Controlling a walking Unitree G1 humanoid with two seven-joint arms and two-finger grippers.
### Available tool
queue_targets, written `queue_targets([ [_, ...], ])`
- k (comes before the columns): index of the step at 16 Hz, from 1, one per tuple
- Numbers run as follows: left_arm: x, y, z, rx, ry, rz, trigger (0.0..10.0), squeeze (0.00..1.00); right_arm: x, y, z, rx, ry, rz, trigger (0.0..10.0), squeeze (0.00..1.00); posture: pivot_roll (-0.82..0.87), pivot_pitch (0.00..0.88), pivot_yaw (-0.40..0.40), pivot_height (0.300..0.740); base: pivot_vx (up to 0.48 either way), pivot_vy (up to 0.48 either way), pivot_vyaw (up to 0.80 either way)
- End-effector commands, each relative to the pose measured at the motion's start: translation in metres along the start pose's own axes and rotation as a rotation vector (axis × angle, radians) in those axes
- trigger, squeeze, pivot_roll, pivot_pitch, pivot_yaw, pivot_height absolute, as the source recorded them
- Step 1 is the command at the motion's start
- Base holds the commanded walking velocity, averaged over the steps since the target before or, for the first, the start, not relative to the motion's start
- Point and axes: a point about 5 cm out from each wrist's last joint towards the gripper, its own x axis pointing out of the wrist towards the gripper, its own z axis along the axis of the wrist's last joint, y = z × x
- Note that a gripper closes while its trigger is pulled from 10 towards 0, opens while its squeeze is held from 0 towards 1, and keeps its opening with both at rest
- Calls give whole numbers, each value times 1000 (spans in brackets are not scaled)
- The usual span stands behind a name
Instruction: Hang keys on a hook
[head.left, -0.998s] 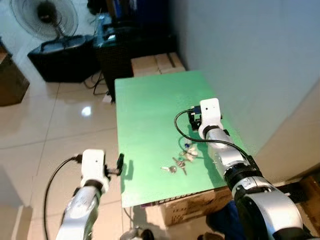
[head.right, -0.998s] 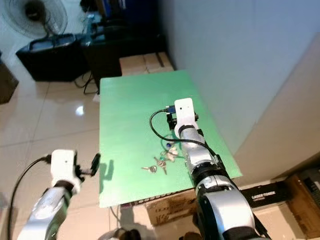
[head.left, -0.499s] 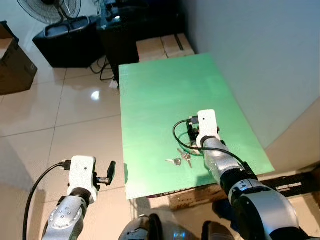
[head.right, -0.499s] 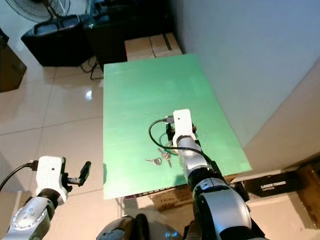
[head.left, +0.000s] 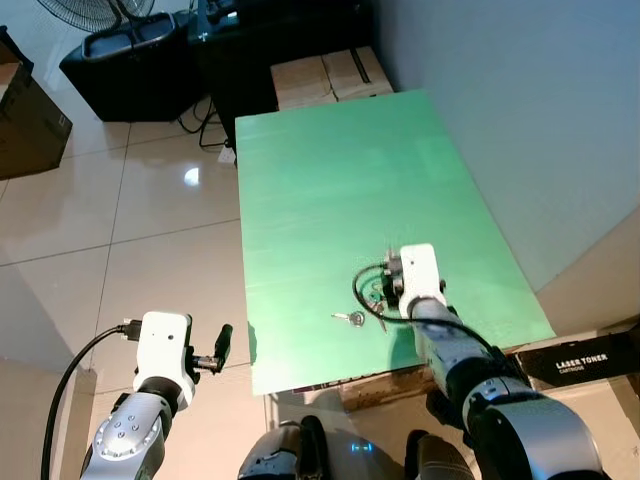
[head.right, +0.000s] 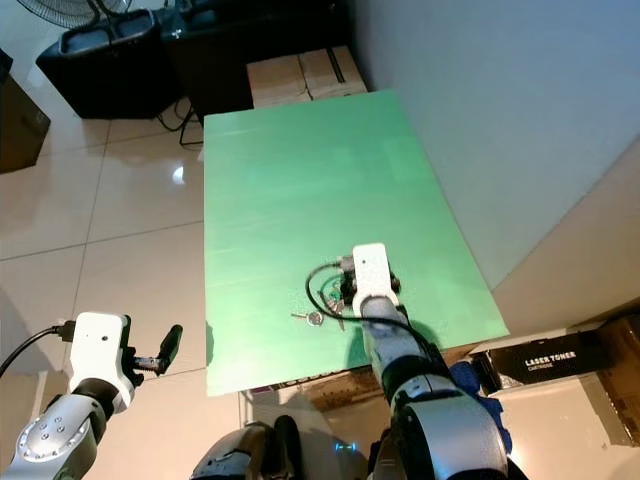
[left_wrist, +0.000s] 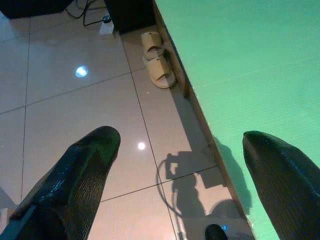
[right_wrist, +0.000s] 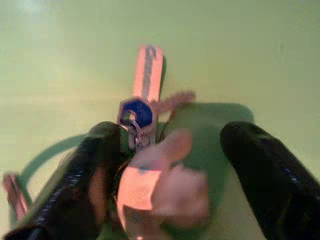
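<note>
I look down from the head camera at a flat, matte green surface (head.left: 330, 190), a long rectangle standing against a pale wall. The keys (right_wrist: 145, 150) lie on it near its near edge: a small bunch of silvery metal keys joined on a ring, with one blue hexagonal key head and a pale, blurred tag or fob. In the right wrist view the longest key points straight away from the hand, its long axis running along the line of the fingers, while another key splays off at an angle. A single key (head.left: 350, 320) lies a little apart from the bunch, toward my left, flat on the green. My right hand (right_wrist: 195, 165) is down at the surface with its two black, ribbed fingers (right_wrist: 265, 170) spread apart, one on each side of the bunch; I cannot tell whether either finger touches the keys, and they are not closed on them. A black cable loops beside the white wrist housing. My left hand (left_wrist: 185, 165) hangs off the left side of the surface above a glossy beige tiled floor (left_wrist: 75, 100), its fingers wide open and holding nothing. A pair of tan slippers (left_wrist: 157, 67) rests on the tiles by the surface's edge. Cardboard boxes (head.left: 320, 78) and dark cases (head.left: 125, 70) stand beyond the far end.
</note>
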Motion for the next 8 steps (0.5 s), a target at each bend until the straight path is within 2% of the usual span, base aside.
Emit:
queue_targets([
  [1, -4, 1, -2, 7, 20, -6, 10000, 0, -3, 4, -13, 2, 53, 9, 10000, 1000, 62, 250, 151, 740, 0, 0, 0],
  [2, -4, 1, -1, 6, 23, -7, 10000, 0, -4, 3, -15, -5, 60, 3, 10000, 1000, 62, 251, 152, 740, 0, 0, 0],
  [3, -5, 0, -1, 5, 25, -7, 10000, 0, -4, 2, -17, -12, 65, 0, 10000, 953, 63, 254, 152, 740, 0, 0, 0],
  [4, -6, 0, -2, 4, 26, -8, 10000, 0, -4, 3, -18, -30, 68, 0, 10000, 0, 64, 258, 150, 740, 0, 0, 0],
  [5, -7, -1, -2, 2, 27, -7, 10000, 0, -5, 2, -19, -43, 70, 0, 10000, 0, 66, 261, 147, 740, 0, 0, 0],
  [6, -7, -2, -2, 1, 28, -7, 10000, 0, -5, 2, -21, -32, 74, -1, 1098, 0, 68, 264, 145, 740, 0, 0, 0],
  [7, -8, -2, -2, -2, 31, -4, 10000, 0, -6, 2, -23, -32, 77, -2, 0, 0, 70, 265, 144, 740, 0, 0, 0],
  [8, -9, -2, -3, -3, 34, -2, 10000, 0, -6, 2, -24, -35, 79, -2, 0, 0, 71, 265, 144, 740, 0, 0, 0],
])
